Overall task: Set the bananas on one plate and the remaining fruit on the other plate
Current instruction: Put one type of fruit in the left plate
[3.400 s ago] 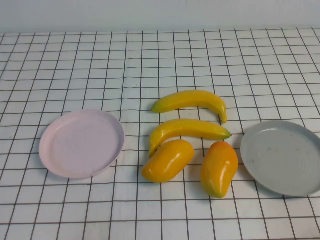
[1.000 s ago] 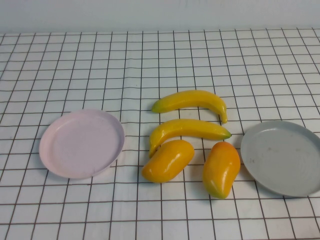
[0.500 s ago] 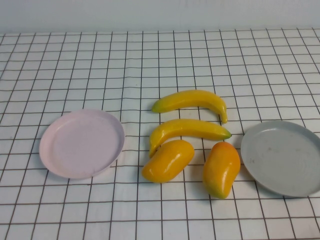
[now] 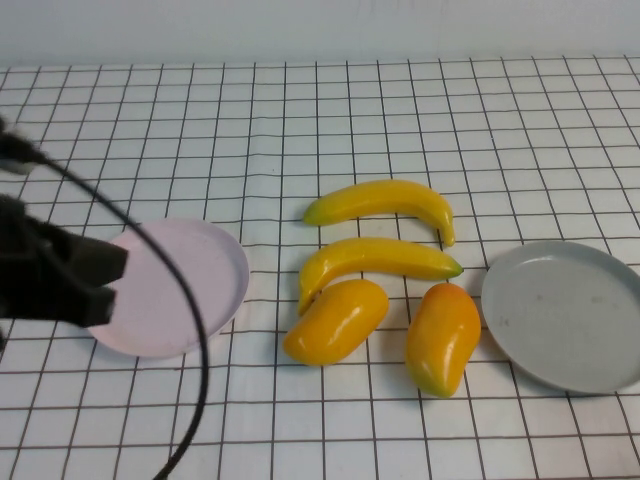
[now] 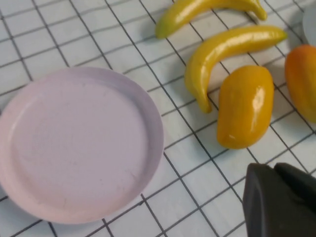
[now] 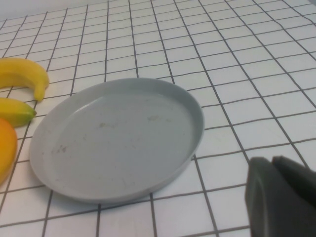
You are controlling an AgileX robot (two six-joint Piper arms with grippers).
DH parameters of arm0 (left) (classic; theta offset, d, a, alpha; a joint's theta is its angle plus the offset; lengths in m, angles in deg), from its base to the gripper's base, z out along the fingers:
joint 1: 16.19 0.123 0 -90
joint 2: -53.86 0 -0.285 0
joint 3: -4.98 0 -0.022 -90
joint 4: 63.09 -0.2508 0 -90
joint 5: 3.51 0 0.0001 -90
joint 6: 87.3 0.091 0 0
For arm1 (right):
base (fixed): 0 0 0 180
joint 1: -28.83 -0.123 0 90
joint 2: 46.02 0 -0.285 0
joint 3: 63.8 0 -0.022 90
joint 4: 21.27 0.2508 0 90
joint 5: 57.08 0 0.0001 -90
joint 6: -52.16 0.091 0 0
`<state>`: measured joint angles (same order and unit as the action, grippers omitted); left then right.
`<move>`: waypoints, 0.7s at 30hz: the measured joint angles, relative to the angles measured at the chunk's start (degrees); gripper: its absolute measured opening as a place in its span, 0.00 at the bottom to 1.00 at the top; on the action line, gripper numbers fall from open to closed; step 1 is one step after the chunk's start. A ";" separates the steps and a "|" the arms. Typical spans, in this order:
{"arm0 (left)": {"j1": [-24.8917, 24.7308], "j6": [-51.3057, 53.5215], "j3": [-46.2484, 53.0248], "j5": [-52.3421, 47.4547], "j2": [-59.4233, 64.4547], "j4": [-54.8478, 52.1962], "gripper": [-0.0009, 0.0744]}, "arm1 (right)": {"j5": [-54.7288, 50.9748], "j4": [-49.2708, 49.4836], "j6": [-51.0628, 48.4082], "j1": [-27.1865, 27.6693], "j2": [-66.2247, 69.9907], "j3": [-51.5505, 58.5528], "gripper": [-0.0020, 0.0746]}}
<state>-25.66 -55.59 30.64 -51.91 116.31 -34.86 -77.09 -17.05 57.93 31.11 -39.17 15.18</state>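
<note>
With both mangoes [image 4: 336, 321] lying on the bench between the two plates, the closed, empty left pincer [image 5: 279, 197] should open wide before descending; the right pincer [image 6: 282, 195], closed and empty, hovers by the grey-blue plate [image 6: 74, 123].

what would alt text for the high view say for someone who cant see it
The left gripper, shut, hangs over the left edge of an empty pink plate on a grid-patterned table. Two bananas and two mangoes lie mid-table, an empty grey-blue plate at right; the right gripper is out of view.
</note>
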 joint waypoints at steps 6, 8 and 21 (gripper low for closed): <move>-11.11 -3.16 -13.01 -5.55 20.29 -10.40 0.01 | 0.00 0.00 0.00 0.00 0.00 0.00 0.01; -15.30 -6.36 -18.03 -8.52 27.13 -16.10 0.01 | 0.00 0.00 0.00 0.00 0.00 0.00 0.01; -28.67 -17.81 -50.61 -20.90 63.27 -32.32 0.73 | 0.00 0.00 0.00 0.00 0.00 0.00 0.01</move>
<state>-54.33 -73.40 -19.97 -72.81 179.58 -67.18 -77.09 -17.05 57.93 31.11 -39.17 15.18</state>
